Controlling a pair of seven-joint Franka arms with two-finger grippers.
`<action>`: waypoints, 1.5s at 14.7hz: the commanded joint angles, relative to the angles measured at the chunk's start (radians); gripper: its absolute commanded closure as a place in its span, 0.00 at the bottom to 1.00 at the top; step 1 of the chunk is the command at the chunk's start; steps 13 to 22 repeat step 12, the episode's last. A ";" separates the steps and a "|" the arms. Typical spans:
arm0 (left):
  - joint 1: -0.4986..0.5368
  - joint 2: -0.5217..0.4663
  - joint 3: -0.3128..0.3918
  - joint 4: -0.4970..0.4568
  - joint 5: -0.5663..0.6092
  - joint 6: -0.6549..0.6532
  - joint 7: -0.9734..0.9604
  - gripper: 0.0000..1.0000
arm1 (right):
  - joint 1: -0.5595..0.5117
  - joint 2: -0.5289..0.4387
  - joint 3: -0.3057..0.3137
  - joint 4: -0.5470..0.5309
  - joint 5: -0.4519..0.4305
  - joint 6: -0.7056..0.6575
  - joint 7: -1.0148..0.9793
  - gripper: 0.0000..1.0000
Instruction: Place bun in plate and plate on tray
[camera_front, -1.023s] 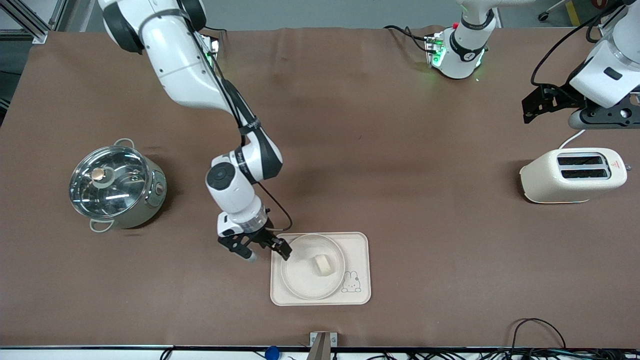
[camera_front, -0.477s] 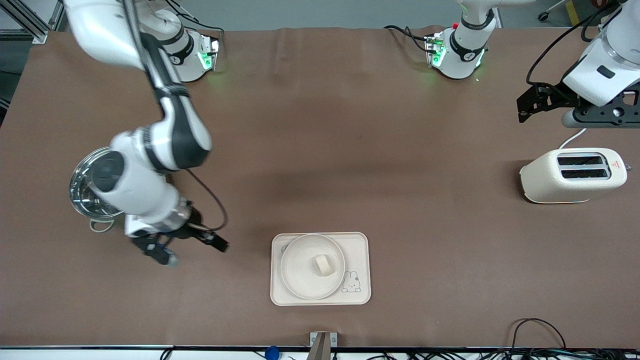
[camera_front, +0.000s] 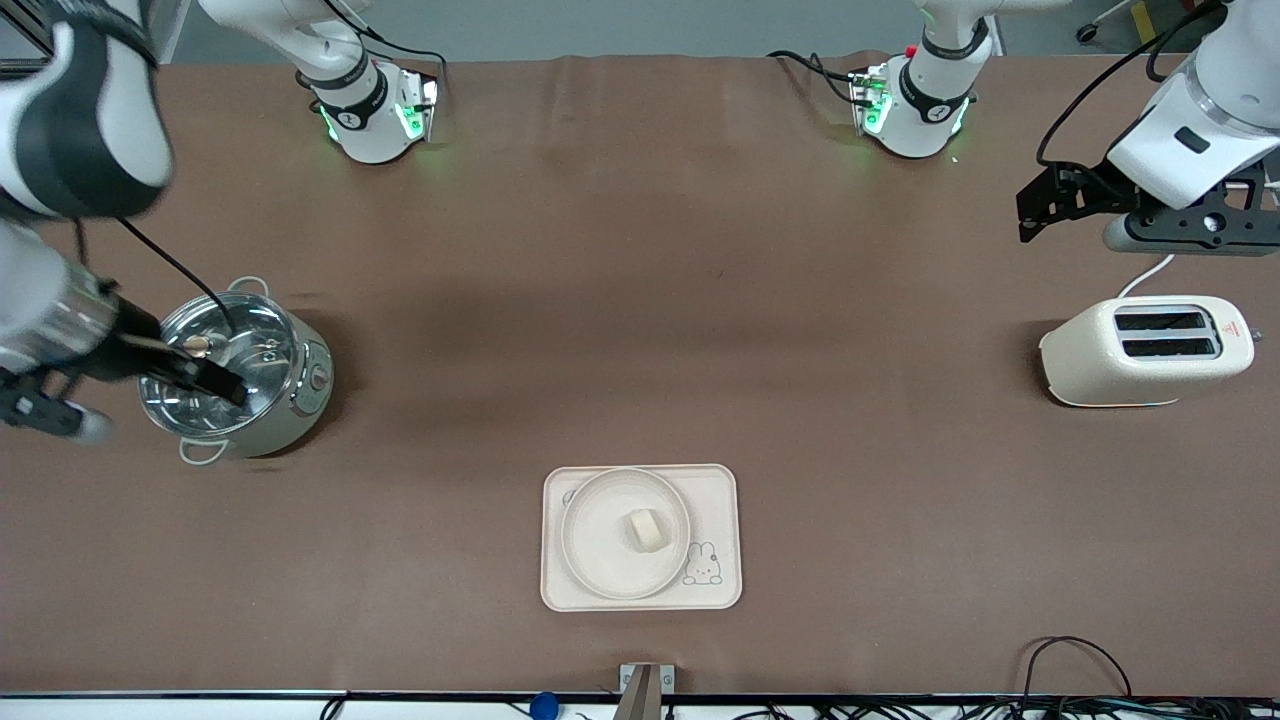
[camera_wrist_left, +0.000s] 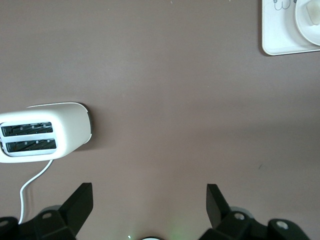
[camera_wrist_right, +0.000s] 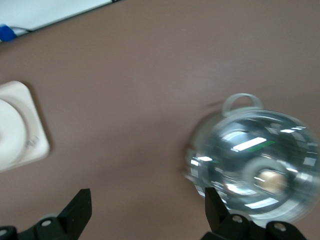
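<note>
Now the small pale cream dough bun (camera_front: 646, 529) lies in the round shallow cream-white plate (camera_front: 600, 560), which sits on the cream rectangular rabbit-printed tray (camera_front: 722, 500) on the brown surface (camera_front: 700, 330). Up over the lidded steel pot (camera_front: 236, 372), the right end effector (camera_front: 120, 390) is wide open and empty. Over the surface beside the cream toaster (camera_front: 1146, 350), the left end effector (camera_wrist_left: 149, 207) waits, spread open, holding nothing
</note>
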 joint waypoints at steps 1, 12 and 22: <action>0.001 -0.002 -0.002 0.013 -0.005 0.003 0.006 0.00 | -0.082 -0.128 0.028 -0.071 -0.061 -0.069 -0.104 0.00; 0.002 0.010 -0.001 0.045 0.012 -0.006 0.013 0.00 | -0.229 -0.157 0.133 -0.020 -0.099 -0.123 -0.252 0.00; 0.002 0.010 -0.001 0.045 0.012 -0.006 0.013 0.00 | -0.229 -0.157 0.133 -0.020 -0.099 -0.123 -0.252 0.00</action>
